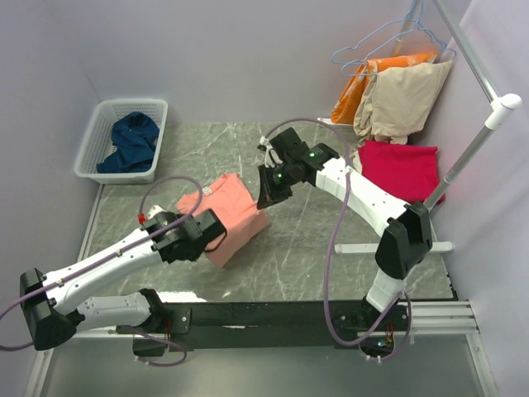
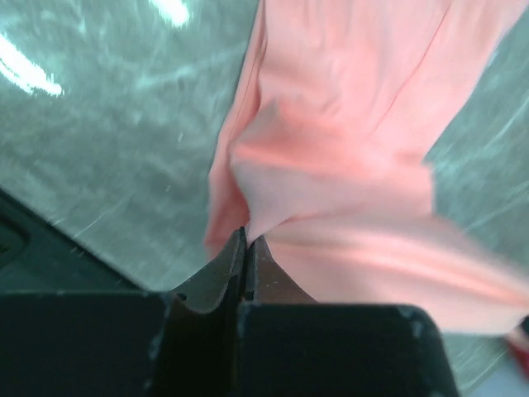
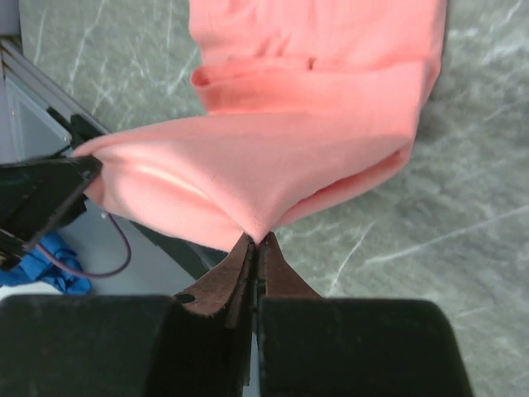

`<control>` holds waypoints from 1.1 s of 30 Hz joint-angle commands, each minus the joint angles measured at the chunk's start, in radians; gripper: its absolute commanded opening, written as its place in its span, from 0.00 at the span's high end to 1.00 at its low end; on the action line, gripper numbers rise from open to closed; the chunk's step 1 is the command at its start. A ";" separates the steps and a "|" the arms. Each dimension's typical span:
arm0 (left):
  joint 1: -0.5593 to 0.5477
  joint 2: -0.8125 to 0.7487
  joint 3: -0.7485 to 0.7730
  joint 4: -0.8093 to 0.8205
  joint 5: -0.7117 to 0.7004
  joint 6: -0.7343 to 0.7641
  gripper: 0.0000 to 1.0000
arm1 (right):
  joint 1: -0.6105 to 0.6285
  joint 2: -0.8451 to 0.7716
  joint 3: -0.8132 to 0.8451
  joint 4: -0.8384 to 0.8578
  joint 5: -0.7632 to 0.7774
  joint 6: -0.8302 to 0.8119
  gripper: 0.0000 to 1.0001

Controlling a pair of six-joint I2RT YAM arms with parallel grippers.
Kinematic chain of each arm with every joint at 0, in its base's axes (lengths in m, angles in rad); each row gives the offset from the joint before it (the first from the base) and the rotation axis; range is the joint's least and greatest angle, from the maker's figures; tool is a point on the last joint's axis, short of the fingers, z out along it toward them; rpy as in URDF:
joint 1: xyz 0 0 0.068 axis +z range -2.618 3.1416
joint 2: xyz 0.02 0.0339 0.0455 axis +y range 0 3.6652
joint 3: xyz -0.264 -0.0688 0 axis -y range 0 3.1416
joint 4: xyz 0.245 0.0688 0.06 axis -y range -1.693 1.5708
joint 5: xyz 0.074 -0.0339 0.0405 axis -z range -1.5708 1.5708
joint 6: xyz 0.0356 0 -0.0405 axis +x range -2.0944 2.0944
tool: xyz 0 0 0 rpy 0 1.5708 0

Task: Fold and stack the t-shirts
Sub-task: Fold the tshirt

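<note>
Marbled tabletop (image 1: 314, 260), left tool (image 2: 245, 238), right tool (image 3: 255, 241), each clamped on salmon-pink t-shirt (image 1: 240, 212)

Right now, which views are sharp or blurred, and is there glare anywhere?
Top view: sharp, but white glare lies on the table's front edge, left of centre. Left wrist view: the pink shirt is smeared by blur, worst at lower right, and white glare streaks lie on the table at upper left. Right wrist view: mostly sharp, no glare.

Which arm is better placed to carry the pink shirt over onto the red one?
Probably right: the right gripper pinches the pink shirt, and the red shirt lies on its side.
</note>
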 commanded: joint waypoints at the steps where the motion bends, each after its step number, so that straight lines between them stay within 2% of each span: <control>1: 0.141 0.035 0.072 -0.037 -0.082 0.038 0.99 | -0.027 0.078 0.136 0.015 0.014 -0.004 1.00; 8: 0.406 0.140 0.133 0.126 -0.105 0.357 0.99 | -0.045 0.285 0.386 0.017 -0.005 0.015 1.00; 13: 0.522 0.276 0.164 0.235 -0.110 0.494 0.99 | -0.065 0.509 0.640 -0.003 -0.042 0.029 1.00; 16: 0.586 0.362 0.184 0.299 -0.104 0.558 0.99 | -0.079 0.592 0.690 0.046 -0.097 0.056 1.00; 20: 0.661 0.462 0.207 0.371 -0.105 0.617 0.99 | -0.097 0.658 0.670 0.165 -0.171 0.104 0.99; 21: 0.675 0.501 0.213 0.391 -0.110 0.623 0.99 | -0.100 0.675 0.667 0.184 -0.191 0.110 0.94; 22: 0.687 0.520 0.221 0.395 -0.116 0.621 0.99 | -0.103 0.676 0.647 0.205 -0.224 0.115 0.83; 23: 0.712 0.538 0.240 0.399 -0.131 0.618 0.97 | -0.114 0.673 0.627 0.268 -0.234 0.122 0.79; 25: 0.732 0.572 0.256 0.437 -0.156 0.617 0.87 | -0.131 0.634 0.549 0.348 -0.255 0.150 0.71; 26: 0.747 0.578 0.256 0.471 -0.165 0.627 0.79 | -0.148 0.617 0.520 0.433 -0.254 0.173 0.68; 28: 0.770 0.597 0.268 0.561 -0.182 0.662 0.72 | -0.163 0.577 0.465 0.516 -0.251 0.193 0.64; 29: 0.779 0.611 0.283 0.580 -0.180 0.678 0.63 | -0.180 0.572 0.463 0.518 -0.249 0.203 0.64; 31: 0.792 0.657 0.334 0.627 -0.171 0.734 0.53 | -0.191 0.584 0.500 0.457 -0.251 0.190 0.63; 32: 0.793 0.669 0.349 0.647 -0.165 0.767 0.43 | -0.191 0.584 0.509 0.430 -0.230 0.153 0.63; 33: 0.793 0.699 0.368 0.645 -0.168 0.775 0.40 | -0.191 0.578 0.504 0.405 -0.220 0.135 0.63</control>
